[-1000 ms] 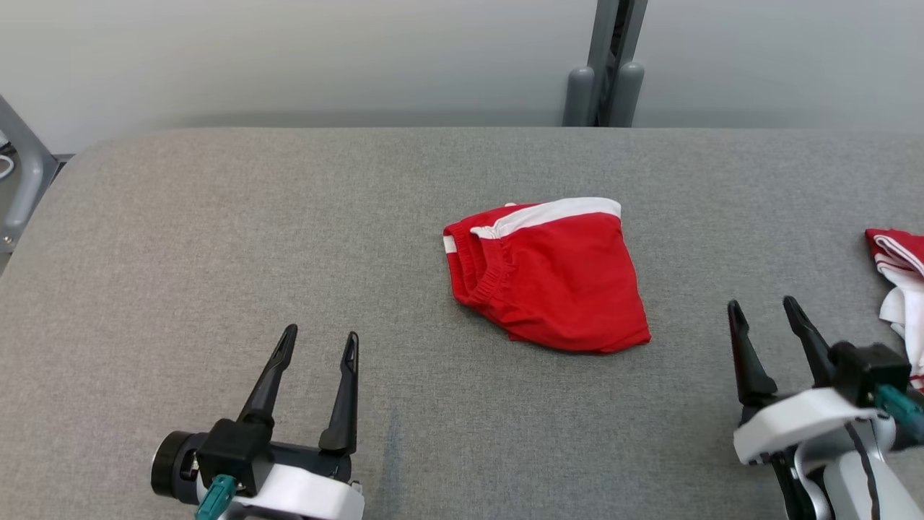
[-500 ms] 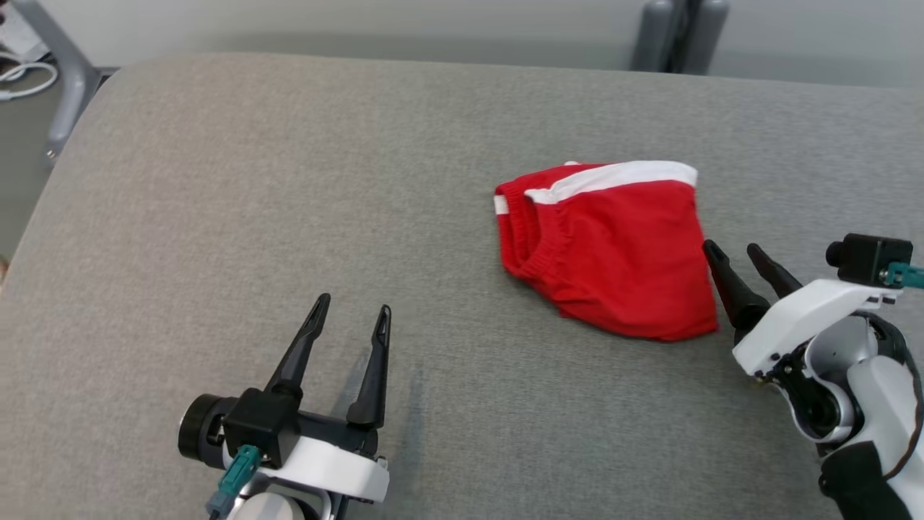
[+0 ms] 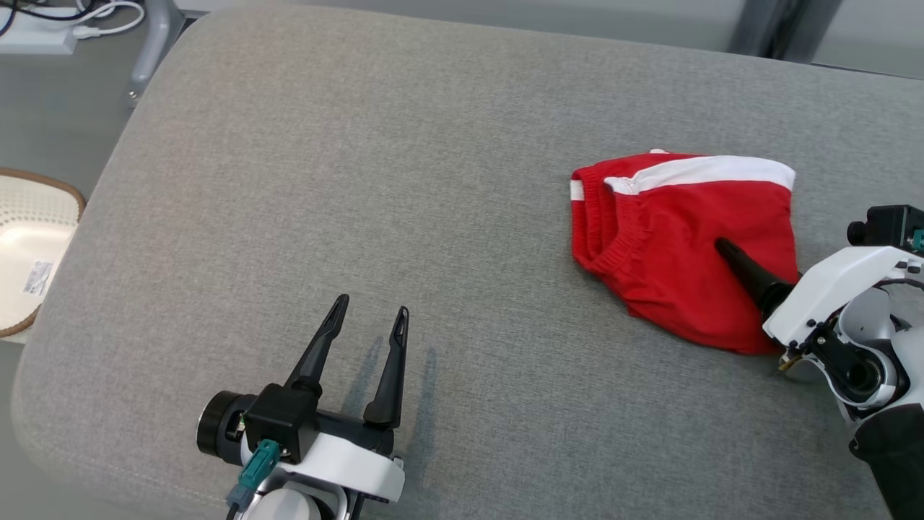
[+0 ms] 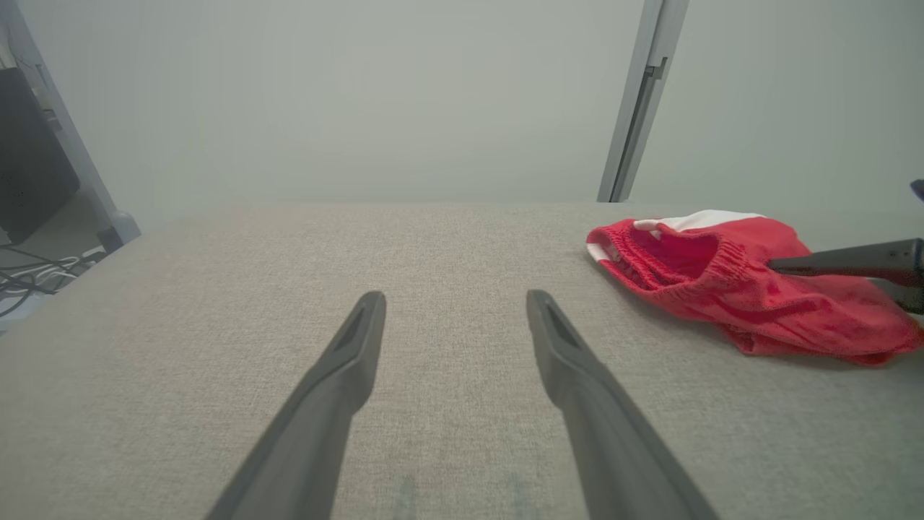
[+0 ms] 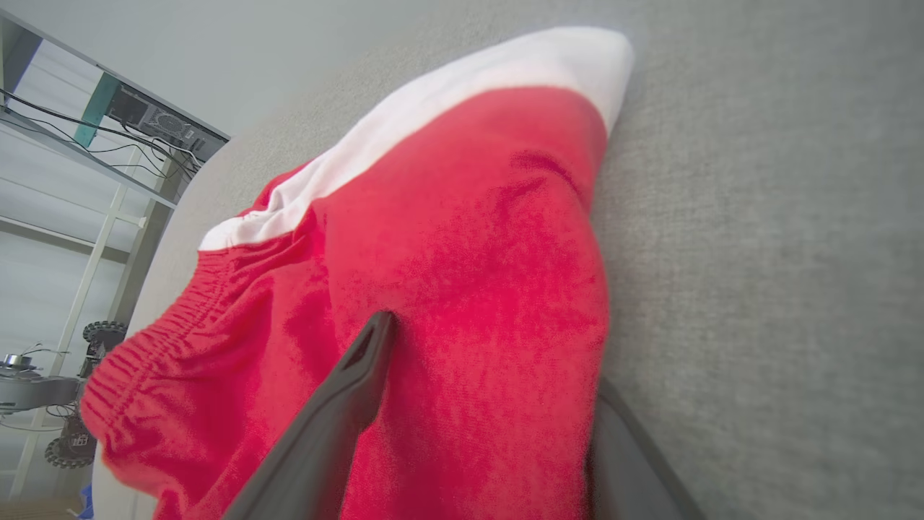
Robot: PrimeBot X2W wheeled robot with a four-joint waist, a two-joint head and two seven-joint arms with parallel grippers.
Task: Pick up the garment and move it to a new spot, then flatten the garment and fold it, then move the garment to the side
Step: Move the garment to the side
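The garment point(image 3: 664, 217) is a pair of red shorts with a white stripe, folded in a heap on the right of the grey table point(image 3: 361, 144). My right gripper point(image 3: 743, 242) is open and straddles its right edge. In the right wrist view one finger lies on top of the red cloth point(image 5: 462, 217), while the other finger's tip is hidden under the cloth's edge. My left gripper point(image 3: 372, 304) is open over bare table near the front edge, well left of the garment point(image 4: 722, 289), with nothing between its fingers point(image 4: 361, 339).
A pale round basket point(image 3: 29, 253) sits on the floor past the table's left edge. Cables and a power strip point(image 3: 43, 36) lie at the far left. A grey post point(image 3: 787, 29) rises behind the table. Bare table stretches left of the garment.
The head camera has swung, shifting the whole picture. My right gripper has moved forward from beside the garment onto its right edge, one finger now over the cloth. The left gripper has shifted slightly and sunk a little.
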